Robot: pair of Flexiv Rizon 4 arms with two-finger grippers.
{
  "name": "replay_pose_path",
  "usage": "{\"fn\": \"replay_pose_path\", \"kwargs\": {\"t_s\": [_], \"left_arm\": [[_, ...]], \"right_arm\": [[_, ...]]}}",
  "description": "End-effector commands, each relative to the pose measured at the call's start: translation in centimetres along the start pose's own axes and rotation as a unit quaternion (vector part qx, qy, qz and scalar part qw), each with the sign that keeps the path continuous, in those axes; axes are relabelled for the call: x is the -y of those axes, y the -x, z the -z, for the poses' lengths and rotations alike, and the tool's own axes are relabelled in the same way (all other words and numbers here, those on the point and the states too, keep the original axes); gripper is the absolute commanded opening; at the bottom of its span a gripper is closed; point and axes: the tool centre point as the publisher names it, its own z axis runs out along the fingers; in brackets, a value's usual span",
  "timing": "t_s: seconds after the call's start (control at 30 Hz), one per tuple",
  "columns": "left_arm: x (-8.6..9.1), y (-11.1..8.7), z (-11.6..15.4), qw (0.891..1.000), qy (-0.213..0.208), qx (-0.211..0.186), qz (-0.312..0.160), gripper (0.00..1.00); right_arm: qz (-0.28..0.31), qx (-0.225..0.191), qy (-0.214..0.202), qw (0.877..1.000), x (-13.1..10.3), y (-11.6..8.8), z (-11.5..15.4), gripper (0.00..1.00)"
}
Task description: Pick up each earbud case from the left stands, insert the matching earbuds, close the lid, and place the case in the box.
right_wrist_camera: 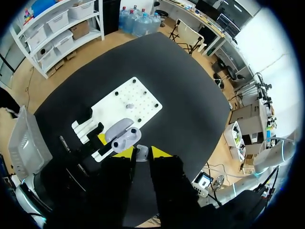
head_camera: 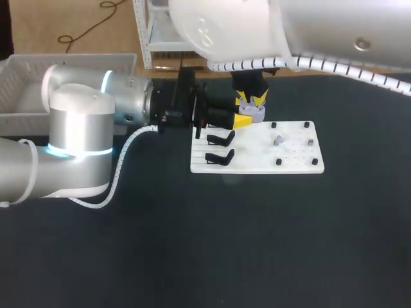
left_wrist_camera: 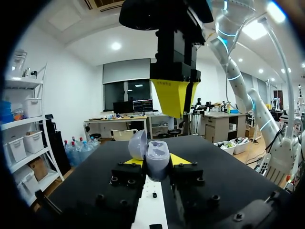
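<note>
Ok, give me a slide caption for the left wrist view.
Left gripper shut on the open earbud case, with the right gripper hanging directly above it.

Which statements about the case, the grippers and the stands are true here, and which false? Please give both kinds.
The left gripper holds the earbud case with its lid open. True.
The right gripper is off at the table's edge. False: it hangs just above the case, with an earbud between its fingers.
The two black stands seen on the white board carry no case. True.
The case lies in the box. False: it is in the left gripper.
</note>
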Motion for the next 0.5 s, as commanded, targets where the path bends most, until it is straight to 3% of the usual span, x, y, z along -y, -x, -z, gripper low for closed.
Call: {"fn": "replay_pose_path", "kwargs": {"t_s": [0.03,0.5], "left_arm": [[0.16,-0.04,-0.01,1.000,0.003,0.001,-0.001,0.00],[0.16,-0.04,-0.01,1.000,0.003,0.001,-0.001,0.00]], "right_arm": [[0.000,-0.001,-0.002,1.000,-0.37,0.13,-0.31,0.00],[0.000,-0.016,-0.009,1.000,-0.62,0.41,-1.26,0.00]]}}
